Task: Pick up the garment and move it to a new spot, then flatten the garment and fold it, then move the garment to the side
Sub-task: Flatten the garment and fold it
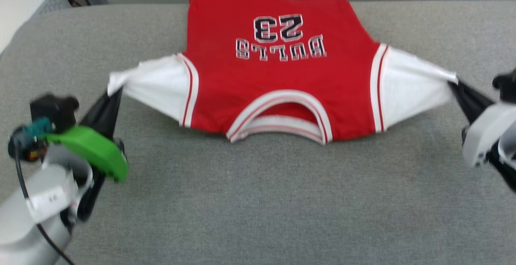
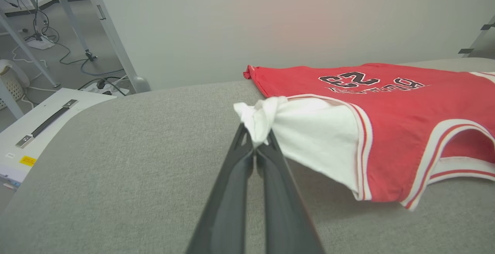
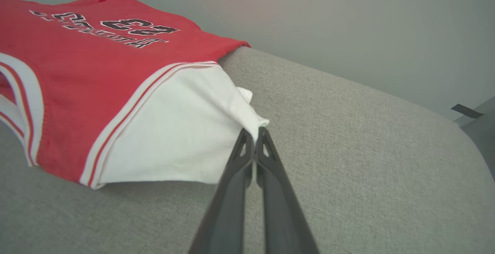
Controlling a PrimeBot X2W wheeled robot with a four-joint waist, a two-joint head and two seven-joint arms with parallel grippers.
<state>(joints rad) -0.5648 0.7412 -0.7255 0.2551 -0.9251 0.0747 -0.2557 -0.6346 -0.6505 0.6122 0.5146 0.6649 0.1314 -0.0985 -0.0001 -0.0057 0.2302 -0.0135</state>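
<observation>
The red Bulls T-shirt [image 1: 282,79] lies stretched between the grippers: the left gripper [image 2: 255,147] pinches one white sleeve tip [image 2: 257,116], the right gripper [image 3: 254,136] pinches the other.

1. Red short-sleeved garment [image 1: 282,87], white sleeves, striped trim, dark "BULLS 23" lettering.
2. Spread face up on grey cushion [image 1: 258,200], neckline nearest, sleeves stretched sideways, tips bunched and lifted.
</observation>
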